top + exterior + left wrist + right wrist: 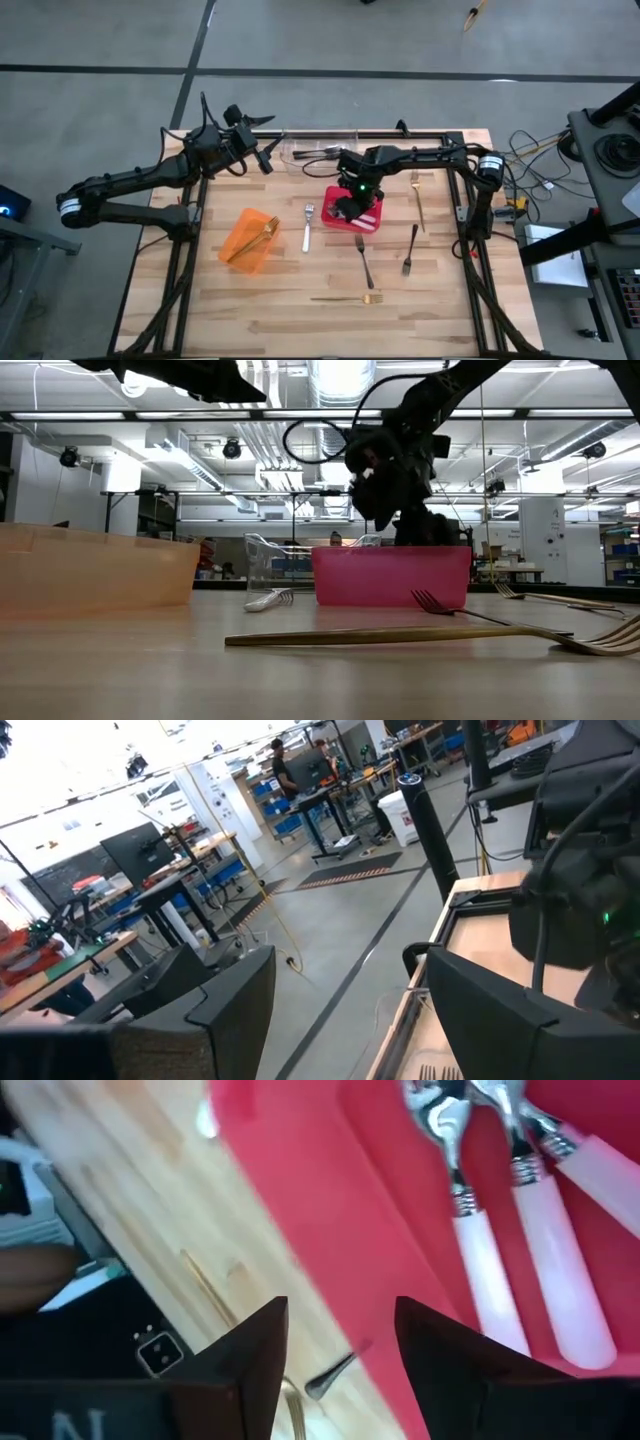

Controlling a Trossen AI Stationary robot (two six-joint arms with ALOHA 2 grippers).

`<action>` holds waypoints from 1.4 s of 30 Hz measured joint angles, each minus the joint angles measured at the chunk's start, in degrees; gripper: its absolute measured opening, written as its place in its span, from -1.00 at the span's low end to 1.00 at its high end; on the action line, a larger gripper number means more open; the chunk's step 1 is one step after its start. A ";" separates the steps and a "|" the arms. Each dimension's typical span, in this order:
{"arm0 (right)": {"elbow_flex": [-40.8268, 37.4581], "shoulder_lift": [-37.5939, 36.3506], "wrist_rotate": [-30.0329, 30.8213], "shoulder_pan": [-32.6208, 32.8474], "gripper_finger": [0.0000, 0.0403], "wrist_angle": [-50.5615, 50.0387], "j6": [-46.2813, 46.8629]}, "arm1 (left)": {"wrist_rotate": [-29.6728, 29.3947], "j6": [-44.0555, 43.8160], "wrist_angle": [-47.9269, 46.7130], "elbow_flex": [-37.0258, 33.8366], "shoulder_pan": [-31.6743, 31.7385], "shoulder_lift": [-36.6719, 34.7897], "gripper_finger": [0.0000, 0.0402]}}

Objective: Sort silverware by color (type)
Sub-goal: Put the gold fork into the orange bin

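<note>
My right gripper [350, 207] hangs open and empty over the red bin [372, 222], fingers pointing down; its wrist view [338, 1342] shows three pale-handled silver utensils [520, 1230] lying in that bin. My left gripper [264, 158] is open and empty, raised near the table's far edge beside the clear bin [315, 154], which holds black forks. On the table lie a pale-handled fork [308, 229], two black forks [364, 259] [410, 250] and two gold forks [349, 298] [418, 200]. Another gold fork [263, 235] lies in the orange bin [247, 243].
The low view shows the red bin [390, 575] in the middle with my right gripper [400, 510] above it, the orange bin [95, 565] at left and a gold fork [400, 635] nearest the camera. Bare wood lies along the table's near edge.
</note>
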 joint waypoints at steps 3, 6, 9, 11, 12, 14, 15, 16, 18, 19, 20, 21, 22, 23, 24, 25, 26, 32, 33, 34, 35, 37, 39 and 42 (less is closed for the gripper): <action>0.00 -1.79 0.59 0.01 -0.18 -0.86 -1.45 | 0.00 -1.12 -0.71 0.00 -0.05 0.00 0.20; 0.00 -3.91 1.28 0.01 -0.23 -0.76 -2.09 | 0.00 -3.13 -2.03 0.00 -0.05 0.00 0.20; 0.00 -6.25 2.62 0.01 -0.26 -1.00 -3.08 | 0.00 -5.19 -3.47 0.00 -0.05 0.02 0.20; 0.00 -7.75 4.12 0.01 -0.26 -1.21 -3.31 | 0.00 -6.41 -4.17 0.00 -0.05 0.02 0.20; 0.00 -8.39 5.07 0.04 -0.26 -1.43 -3.52 | 0.00 -6.89 -4.57 0.00 -0.05 0.02 0.20; 0.00 -10.00 6.73 0.04 -0.26 -1.97 -4.12 | 0.00 -7.80 -5.37 0.00 -0.05 0.02 0.20; 0.00 -10.68 7.81 0.04 -0.26 -2.51 -4.47 | 0.01 -8.29 -5.81 0.00 -0.05 0.02 0.20; 0.00 -11.43 8.98 0.04 -0.26 -3.15 -4.78 | 0.01 -8.65 -6.06 0.00 -0.05 0.02 0.20; 0.00 -12.51 11.90 0.04 -0.26 -4.50 -4.90 | 0.02 -9.44 -7.02 0.00 -0.11 0.02 0.20; 0.00 -13.07 13.34 0.04 -0.26 -5.37 -4.96 | 0.02 -9.77 -7.50 0.00 -0.11 0.02 0.20; 0.00 -13.67 14.88 0.04 -0.26 -6.33 -5.10 | 0.02 -9.89 -7.95 0.00 -0.13 0.02 0.20; 0.00 -14.28 16.46 0.04 -0.26 -7.33 -5.21 | 0.02 -10.20 -8.50 0.00 -0.16 0.02 0.20; 0.00 -14.85 18.10 0.04 -0.26 -8.25 -5.28 | 0.02 -10.51 -8.76 0.00 -0.16 0.02 0.20; 0.00 -15.42 19.80 0.04 -0.26 -9.34 -5.31 | 0.02 -10.70 -8.98 0.00 -0.16 0.02 0.20; 0.00 -15.89 21.56 0.04 -0.26 -10.61 -5.31 | 0.02 -10.86 -9.28 0.00 -0.16 0.02 0.20; 0.00 -16.31 23.57 0.04 -0.26 -11.86 -5.27 | 0.02 -10.94 -9.43 0.00 -0.16 0.02 0.20; 0.00 -16.67 25.63 0.04 -0.26 -13.08 -5.25 | 0.02 -11.09 -9.49 0.00 -0.16 0.02 0.20; -0.11 -18.17 41.51 -0.25 -0.26 -23.32 -3.17 | 0.02 -11.34 -9.56 0.00 -0.16 0.02 0.20; -0.26 -18.21 43.39 -0.50 -0.26 -25.02 -2.06 | 0.03 -11.35 -9.54 0.00 -0.16 0.02 0.20; -0.44 -18.24 44.88 -0.71 -0.26 -26.35 -1.27 | 0.03 -11.48 -9.55 0.00 -0.16 0.02 0.20; -0.73 -18.36 45.70 -0.91 -0.26 -27.12 -0.63 | 0.03 -11.68 -9.57 0.00 -0.16 0.02 0.20; -1.83 -18.66 46.11 -1.41 -0.26 -27.27 -0.40 | 0.04 -11.94 -9.80 0.00 -0.16 0.02 0.20; -3.29 -18.71 46.09 -2.01 -0.26 -27.22 -0.46 | 0.04 -12.06 -9.93 0.00 -0.16 0.02 0.20; -6.24 -18.69 45.99 -3.49 -0.26 -27.05 -1.26 | 0.04 -12.19 -9.91 0.00 -0.16 0.02 0.20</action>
